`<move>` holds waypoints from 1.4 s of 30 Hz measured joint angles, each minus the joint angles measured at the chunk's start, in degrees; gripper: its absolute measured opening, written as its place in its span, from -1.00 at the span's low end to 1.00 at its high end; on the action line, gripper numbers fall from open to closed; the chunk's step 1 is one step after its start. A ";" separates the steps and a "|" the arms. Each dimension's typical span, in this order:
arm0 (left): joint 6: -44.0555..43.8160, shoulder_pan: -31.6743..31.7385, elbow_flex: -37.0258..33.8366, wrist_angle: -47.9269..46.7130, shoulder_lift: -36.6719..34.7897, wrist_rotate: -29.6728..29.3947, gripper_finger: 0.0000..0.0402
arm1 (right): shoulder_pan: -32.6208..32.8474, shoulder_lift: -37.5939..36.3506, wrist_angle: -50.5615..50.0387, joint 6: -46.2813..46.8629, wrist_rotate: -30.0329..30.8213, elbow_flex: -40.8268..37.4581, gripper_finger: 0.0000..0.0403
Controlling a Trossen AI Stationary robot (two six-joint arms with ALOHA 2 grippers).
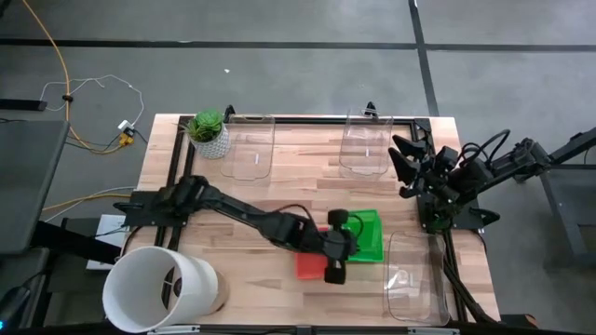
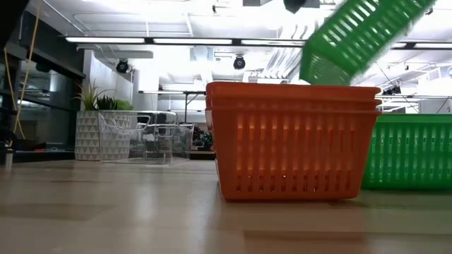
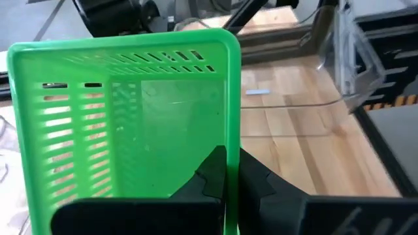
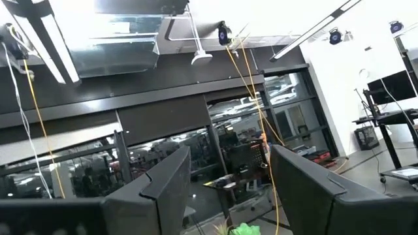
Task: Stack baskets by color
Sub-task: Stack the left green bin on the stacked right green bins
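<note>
High view shows the left gripper (image 1: 337, 244) reaching across the wooden slatted table (image 1: 279, 177) toward its front right part, its fingers clamped on the rim of a bright green rectangular plastic basket with mesh sides (image 1: 365, 234). Left wrist view confirms the grip: the two dark fingers (image 3: 219, 176) pinch the basket's (image 3: 124, 124) near wall, one finger inside and one outside, so the basket hangs tilted. Low view shows this green basket (image 2: 360, 35) lifted and slanted above a stack of red mesh plastic baskets (image 2: 296, 141) resting on the tabletop; a second green mesh basket (image 2: 413, 152) sits on the table just beside the red stack. From above, the red stack (image 1: 307, 265) peeks out under the left arm, near the front edge.

The right gripper (image 1: 402, 167) hovers over the right edge of the table with its fingers (image 4: 163, 189) spread apart, holding nothing, pointing up toward the room's ceiling.

Three clear transparent plastic bins stand on the table: two along the back edge (image 1: 250, 144) (image 1: 365, 144) and one at the front right corner (image 1: 414, 277). A small potted green plant (image 1: 209, 132) sits at the back left corner, and a big white cylindrical bucket (image 1: 158, 287) lies at the front left corner.
</note>
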 joint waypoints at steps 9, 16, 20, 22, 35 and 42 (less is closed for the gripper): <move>-1.01 -0.39 3.00 -1.03 5.86 -3.25 -1.00 | 0.01 0.02 -0.68 0.14 0.00 0.00 -0.02; -1.16 -0.39 3.00 -2.22 6.53 -1.65 -1.00 | 0.01 0.03 -1.28 0.14 -0.04 0.00 -0.02; -2.78 -0.41 3.03 -1.67 7.42 -1.54 -1.00 | 0.01 0.02 -1.57 -0.27 -0.04 0.00 -0.02; -3.52 -0.43 3.02 -1.77 7.90 -1.78 -0.99 | 0.01 0.02 -1.63 -0.27 -0.04 0.00 -0.02; -0.06 -0.17 3.00 -1.36 8.63 -4.78 -0.79 | 0.00 0.04 -2.00 -1.32 -0.11 0.00 -0.02; 1.35 0.49 3.00 -1.29 8.63 -6.53 -0.56 | 0.00 0.04 -2.00 -1.34 -0.09 0.00 -0.02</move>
